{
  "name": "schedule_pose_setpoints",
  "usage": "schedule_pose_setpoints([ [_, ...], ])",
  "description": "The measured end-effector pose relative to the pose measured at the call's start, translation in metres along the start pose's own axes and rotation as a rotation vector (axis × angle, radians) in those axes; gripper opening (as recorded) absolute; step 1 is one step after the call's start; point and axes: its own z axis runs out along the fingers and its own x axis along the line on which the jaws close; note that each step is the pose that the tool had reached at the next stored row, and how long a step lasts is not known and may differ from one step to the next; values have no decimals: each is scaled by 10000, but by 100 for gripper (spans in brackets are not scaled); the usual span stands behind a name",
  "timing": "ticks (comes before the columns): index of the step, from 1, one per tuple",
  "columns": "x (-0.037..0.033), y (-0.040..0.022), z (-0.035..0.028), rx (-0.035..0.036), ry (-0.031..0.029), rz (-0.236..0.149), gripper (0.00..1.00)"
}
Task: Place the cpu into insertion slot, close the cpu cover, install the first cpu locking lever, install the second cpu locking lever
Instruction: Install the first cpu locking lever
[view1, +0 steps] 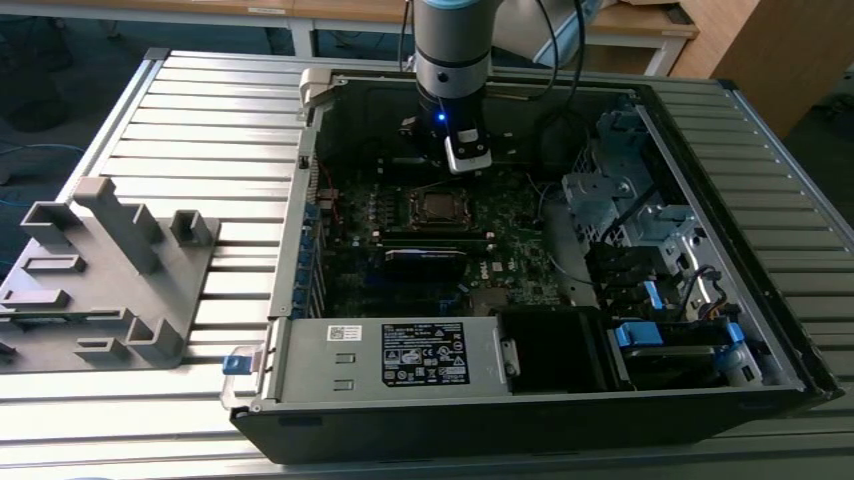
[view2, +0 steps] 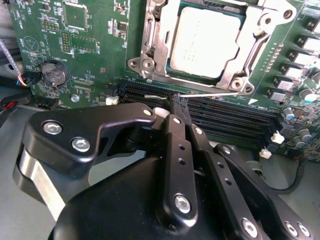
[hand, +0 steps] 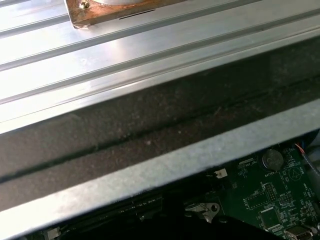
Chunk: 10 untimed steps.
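I see grooved silvery aluminium desk (hand: 150, 55) with a brownish metal plate (hand: 85, 12) screwed onto it. Next to the desk is a dark case wall (hand: 165, 120), then a grey sheet-metal edge (hand: 175, 165). Past the edge is a green circuit board (hand: 270, 200) with a round coin cell (hand: 273, 159) and a small white connector (hand: 220, 173) near it.

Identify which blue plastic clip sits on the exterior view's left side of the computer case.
The lone blue clip at the corner beside the white-labelled box; the other blue clips cluster at the exterior view's right.
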Motion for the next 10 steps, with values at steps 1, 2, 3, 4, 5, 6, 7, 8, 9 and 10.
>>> schedule_pose_setpoints([
  [1, 0, 0, 1, -2, -1, 0, 10],
  [2, 0, -1, 5, -5, -5, -1, 10],
  [3, 0, -2, 10, -7, -11, -1, 10],
  [4, 1, -3, 14, -6, -15, -3, 10],
  [5, 1, -3, 15, -5, -16, -4, 10],
  [6, 1, -4, 15, -4, -16, -3, 10],
  [7, 1, -4, 16, -4, -16, -3, 10],
  [8, 1, -3, 16, -5, -17, -3, 10],
  [9, 1, -3, 17, -6, -17, -3, 10],
  [10, 1, -4, 20, -6, -17, -3, 10],
])
